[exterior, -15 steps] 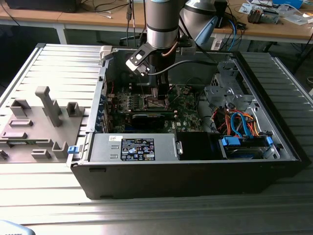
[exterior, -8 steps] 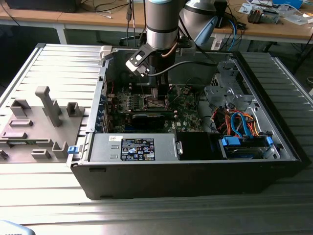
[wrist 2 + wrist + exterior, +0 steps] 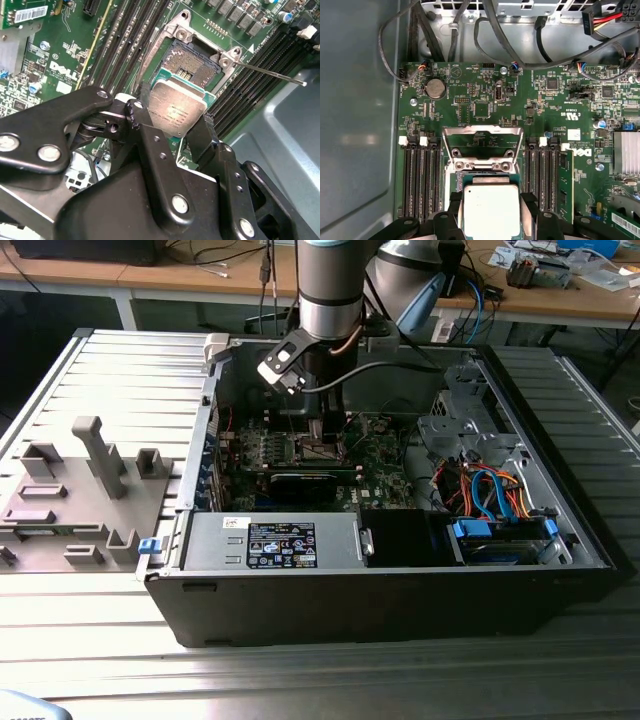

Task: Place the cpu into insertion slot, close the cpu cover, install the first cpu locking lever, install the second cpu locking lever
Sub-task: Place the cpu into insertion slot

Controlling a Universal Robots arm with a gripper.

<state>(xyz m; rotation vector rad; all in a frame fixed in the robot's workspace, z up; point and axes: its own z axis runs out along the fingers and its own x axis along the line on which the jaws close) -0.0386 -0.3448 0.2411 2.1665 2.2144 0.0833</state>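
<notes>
Your gripper pinches the cpu, a flat square chip with a dull silver-grey lid and green edge, over the open insertion slot, its cpu cover raised.

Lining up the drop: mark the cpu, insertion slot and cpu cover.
cpu (image 3: 177, 110): second wrist view, middle of its metal top.
insertion slot (image 3: 192, 62): second wrist view, dark contact field.
cpu cover (image 3: 482, 131): first wrist view, free edge of raised frame.

Silver-grey arm; black jointed fingers studded with silver screws.
</notes>
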